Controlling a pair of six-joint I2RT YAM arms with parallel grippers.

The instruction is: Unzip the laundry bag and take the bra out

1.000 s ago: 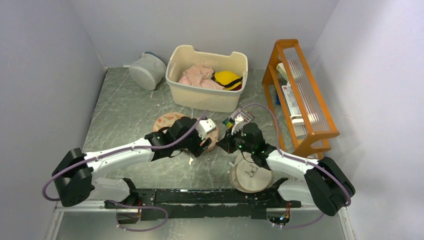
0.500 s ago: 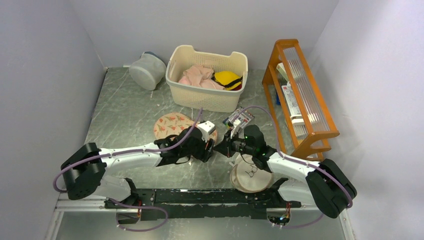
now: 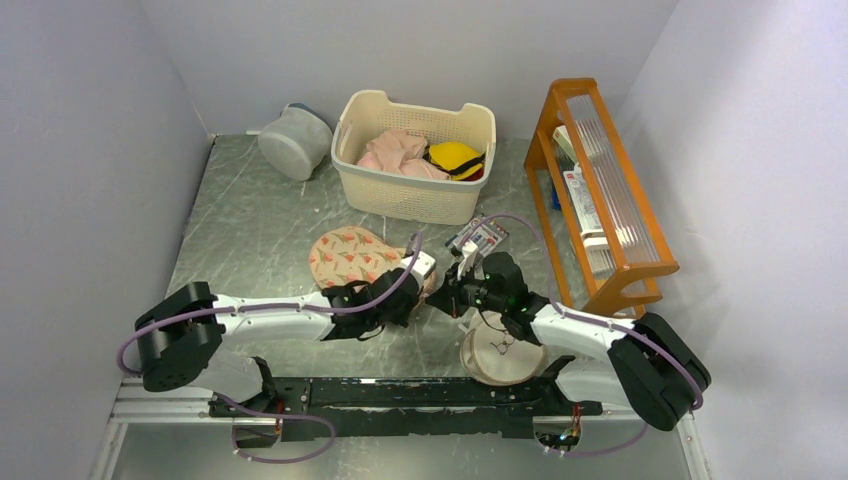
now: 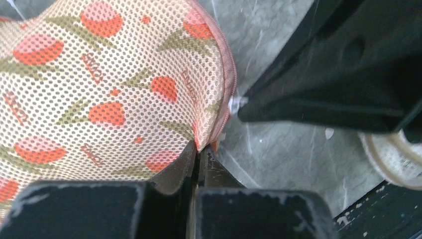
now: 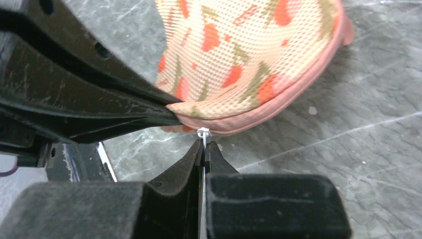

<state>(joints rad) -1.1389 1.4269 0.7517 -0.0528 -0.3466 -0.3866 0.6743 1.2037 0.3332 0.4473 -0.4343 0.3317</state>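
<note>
The laundry bag, cream-peach mesh with orange-red flowers, lies flat mid-table. Its pink zip edge looks zipped where it shows. My left gripper is shut, pinching the bag's edge fabric at its near right corner. My right gripper comes from the opposite side and is shut on the thin white zip pull at that same corner. In the left wrist view one black right finger reaches the white pull. The bra is hidden.
A cream basket with pink clothes and a yellow item stands behind the bag. A grey pouch lies back left. An orange rack lines the right side. A round cream pouch with a glasses drawing lies under my right forearm.
My left gripper drew back off the top of the bag to its near right corner and shut on the edge. More of the bag now shows. The right gripper barely moved.
</note>
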